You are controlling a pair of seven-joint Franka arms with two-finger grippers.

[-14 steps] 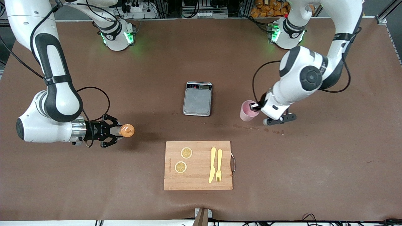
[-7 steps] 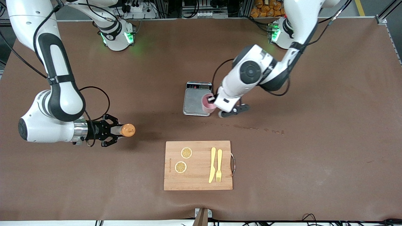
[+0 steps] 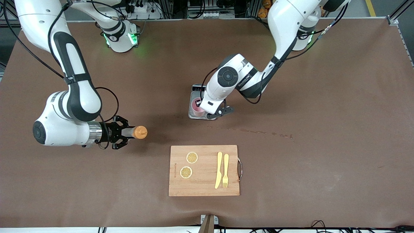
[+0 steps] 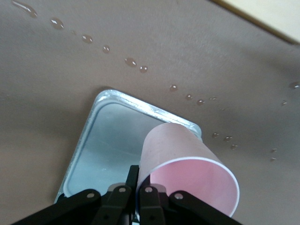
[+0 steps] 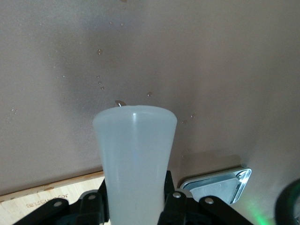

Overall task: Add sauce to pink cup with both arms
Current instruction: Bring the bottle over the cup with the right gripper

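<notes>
The pink cup (image 3: 197, 106) is upright over the grey scale; I cannot tell whether it touches the plate. My left gripper (image 3: 201, 106) is shut on the cup's rim, one finger inside and one outside. The left wrist view shows the cup (image 4: 187, 164) with the left gripper (image 4: 139, 187) pinching its wall above the scale plate (image 4: 108, 140). My right gripper (image 3: 124, 132) is shut on the sauce (image 3: 135, 132), held sideways above the table with its orange cap toward the middle. In the right wrist view the whitish bottle (image 5: 135, 154) fills the right gripper (image 5: 136, 199).
A wooden cutting board (image 3: 204, 184) lies nearer the front camera than the scale, with two lemon slices (image 3: 192, 157), a yellow knife (image 3: 219, 170) and a fork (image 3: 225, 171). A trail of liquid drops (image 3: 258, 131) runs across the mat between scale and board.
The left arm has carried the pink cup from the left arm's end of the table to over the scale. The right arm has shifted slightly toward the middle with the bottle.
</notes>
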